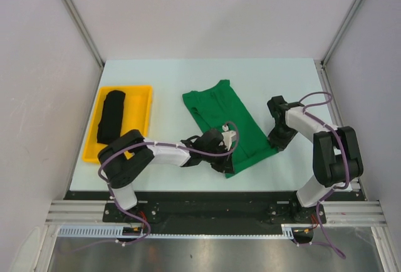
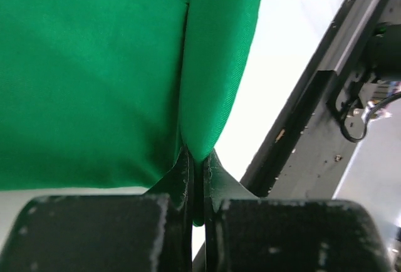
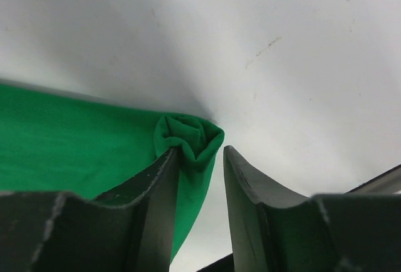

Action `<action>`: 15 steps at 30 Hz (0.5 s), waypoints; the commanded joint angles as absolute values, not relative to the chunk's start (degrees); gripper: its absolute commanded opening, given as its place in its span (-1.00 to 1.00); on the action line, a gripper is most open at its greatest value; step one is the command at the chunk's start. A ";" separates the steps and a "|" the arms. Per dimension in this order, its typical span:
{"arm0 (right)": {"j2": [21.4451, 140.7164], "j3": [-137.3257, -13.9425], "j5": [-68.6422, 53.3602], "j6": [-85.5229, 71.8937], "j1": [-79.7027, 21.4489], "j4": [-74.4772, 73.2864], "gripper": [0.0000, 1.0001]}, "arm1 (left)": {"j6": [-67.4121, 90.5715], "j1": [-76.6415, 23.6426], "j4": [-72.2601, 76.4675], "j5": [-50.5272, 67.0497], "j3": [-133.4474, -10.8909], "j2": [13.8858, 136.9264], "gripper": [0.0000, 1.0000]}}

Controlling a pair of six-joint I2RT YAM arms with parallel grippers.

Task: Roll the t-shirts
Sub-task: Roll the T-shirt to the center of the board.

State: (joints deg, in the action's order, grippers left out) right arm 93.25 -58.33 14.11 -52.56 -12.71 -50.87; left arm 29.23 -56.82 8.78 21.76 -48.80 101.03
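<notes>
1. I count two t-shirts: one green t-shirt point(image 1: 229, 125) and one black t-shirt point(image 1: 113, 116).
2. The green t-shirt lies mostly flat near the middle of the desk point(image 1: 188, 74). It slants from far left to near right, and its near end comes close to the desk's front edge.
3. My left gripper point(image 2: 197, 159) is at the near left edge of the green t-shirt. Its jaws are pressed together on a raised fold of the green cloth, which stands up from the tips in the left wrist view.
4. My right gripper point(image 3: 200, 153) is at the near right corner of the same shirt. Its jaws stand apart. A small bunched knot of green hem sits in the gap against one jaw, clear of the other, so nothing is clamped there.
5. The black t-shirt is a long rolled bundle. It lies lengthwise inside the one yellow tray point(image 1: 139, 115) and is the only thing in it.
6. The tray sits on the left side of the desk, well apart from the green t-shirt.
</notes>
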 commanded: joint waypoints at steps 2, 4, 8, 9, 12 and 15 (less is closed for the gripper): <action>88.69 -59.68 16.26 -51.33 -11.69 -50.19 -0.18 | 34.97 -55.29 13.18 28.30 -47.64 103.27 -0.99; 86.94 -59.68 16.17 -50.19 -11.08 -50.36 -0.15 | 35.33 -55.11 13.10 28.48 -47.46 103.88 -1.00; 83.77 -59.68 16.70 -47.82 -10.63 -50.10 0.04 | 37.52 -54.41 14.06 29.70 -47.11 104.85 -1.00; 82.98 -59.68 17.05 -47.29 -10.81 -50.01 0.09 | 37.96 -54.23 14.32 29.97 -47.11 105.11 -1.00; 79.20 -59.59 17.58 -44.66 -12.04 -49.31 0.20 | 39.37 -53.70 15.20 30.76 -46.85 105.91 -1.00; 74.37 -58.36 15.57 -41.32 -14.66 -47.47 0.19 | 40.43 -53.26 15.91 31.64 -46.58 106.61 -1.00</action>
State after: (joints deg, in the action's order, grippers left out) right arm 80.75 -58.30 15.57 -46.13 -11.79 -49.91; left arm 38.02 -53.78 14.33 29.47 -47.64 104.73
